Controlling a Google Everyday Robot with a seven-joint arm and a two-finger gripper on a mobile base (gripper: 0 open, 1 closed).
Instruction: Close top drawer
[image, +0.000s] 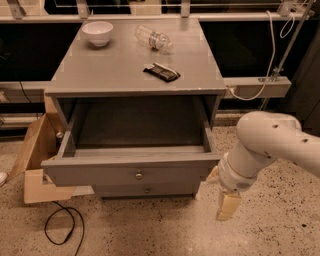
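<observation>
The top drawer (100, 174) of the grey cabinet is pulled far out. Its box is empty and its flat front panel carries a small round metal knob (139, 175). My gripper (226, 202) hangs at the end of the white arm (265, 142), low and to the right of the drawer's right front corner. It is just beyond that corner and below the front panel's level. It holds nothing that I can see.
A white bowl (97, 32), a lying plastic bottle (154, 38) and a dark snack bar (161, 72) sit on the cabinet top (100, 70). A lower drawer (147, 190) is shut. A cardboard box (35, 160) stands at the left, with a black cable (62, 227) on the floor.
</observation>
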